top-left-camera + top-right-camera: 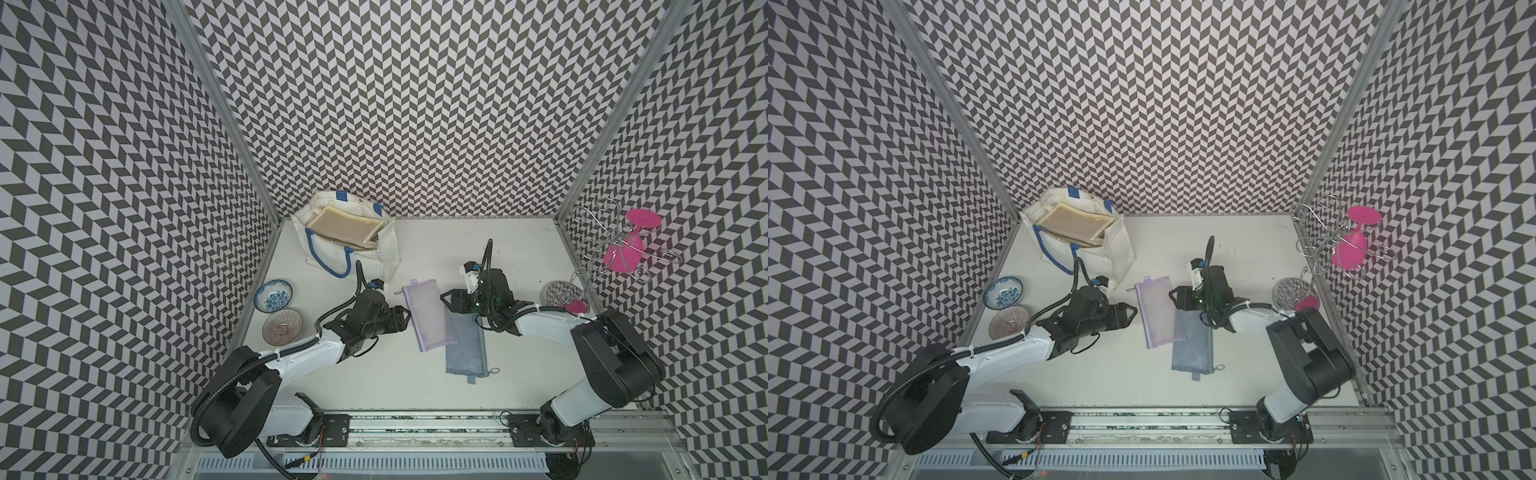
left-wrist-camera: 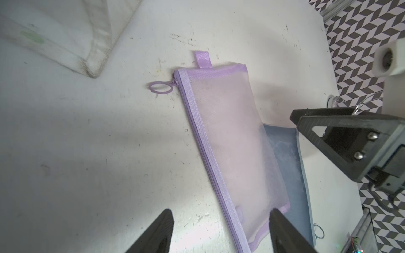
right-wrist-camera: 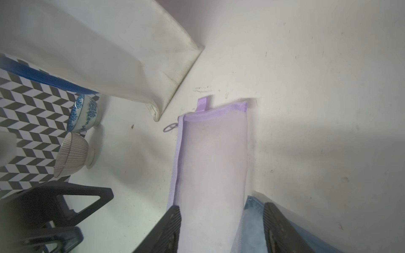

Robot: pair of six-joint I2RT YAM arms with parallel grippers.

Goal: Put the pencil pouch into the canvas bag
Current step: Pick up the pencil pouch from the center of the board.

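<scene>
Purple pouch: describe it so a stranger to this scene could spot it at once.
Find the white canvas bag with blue handles at the back left of the table. In front of it lies the purple pouch, flat see-through mesh with a ring pull. It is lilac and overlaps the blue-grey pouch beneath.

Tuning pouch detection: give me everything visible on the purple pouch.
The purple pouch is a flat, translucent mesh sleeve, nothing visible inside, with a zipper along one long edge, a ring pull and a fabric tab at the end nearest the canvas bag. It lies on the table, its other end overlapping the blue-grey pouch. The left gripper and right gripper stand at either long side, jaws open.
</scene>
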